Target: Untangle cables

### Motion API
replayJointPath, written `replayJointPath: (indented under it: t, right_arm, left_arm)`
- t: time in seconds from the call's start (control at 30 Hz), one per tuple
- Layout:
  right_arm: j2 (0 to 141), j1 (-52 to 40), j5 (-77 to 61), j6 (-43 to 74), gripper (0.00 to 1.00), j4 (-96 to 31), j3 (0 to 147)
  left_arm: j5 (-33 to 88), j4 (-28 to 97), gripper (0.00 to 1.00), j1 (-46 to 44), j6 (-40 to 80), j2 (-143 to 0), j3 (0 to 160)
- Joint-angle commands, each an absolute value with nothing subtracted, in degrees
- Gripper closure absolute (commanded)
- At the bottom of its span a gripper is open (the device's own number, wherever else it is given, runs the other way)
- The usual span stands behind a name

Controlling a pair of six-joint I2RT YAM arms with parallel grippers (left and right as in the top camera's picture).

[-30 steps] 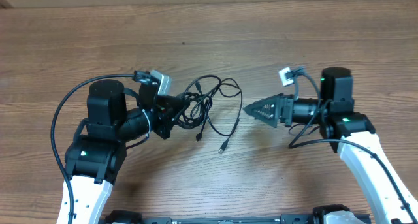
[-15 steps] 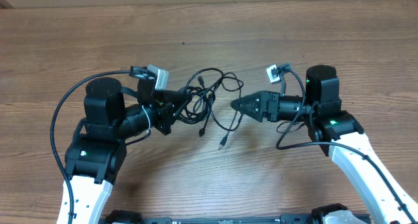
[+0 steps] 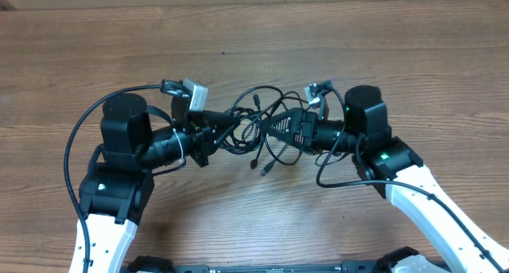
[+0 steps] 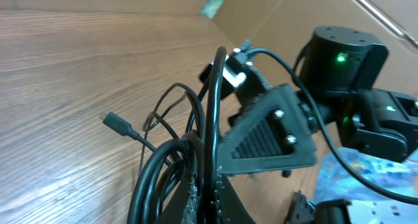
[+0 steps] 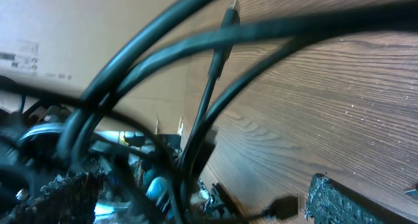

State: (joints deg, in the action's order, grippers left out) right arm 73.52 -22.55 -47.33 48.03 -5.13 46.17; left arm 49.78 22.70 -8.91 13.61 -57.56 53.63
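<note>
Black cables [image 5: 294, 29], blurred, across right claw [image 3: 274, 126]

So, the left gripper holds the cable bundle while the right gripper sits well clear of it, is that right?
Not quite. The left gripper does hold the cables, but the right gripper is not clear of them: the overhead view shows its tip in among the loops, and strands cross close before the right wrist camera.

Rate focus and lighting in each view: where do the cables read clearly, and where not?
Overhead: evenly lit and sharp, with the cables crisp against the wood table and no glare. Left wrist: the nearest cables are fairly sharp, the background soft. Right wrist: the cables sit right at the lens and blur into thick dark bands, while the wood grain behind them is sharp.
</note>
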Motion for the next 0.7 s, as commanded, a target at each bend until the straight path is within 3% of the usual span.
replayJointPath:
  t: [0.0, 0.43, 0.67]
  right_arm:
    - [73.4, -23.1, -43.0, 49.8, 0.00, -4.6, 46.9]
    - [73.4, -23.1, -43.7, 49.8, 0.00, -3.4, 46.9]
    - [73.4, -23.1, -42.8, 49.8, 0.00, -3.2, 46.9]
  left_arm:
    - [54.0, 22.3, 0.96, -8.7, 14.3, -57.0, 54.9]
    - [47.8, 22.9, 0.96, -8.6, 14.0, -57.0, 54.9]
    - [38.7, 25.3, 0.96, -8.6, 22.0, -57.0, 54.9]
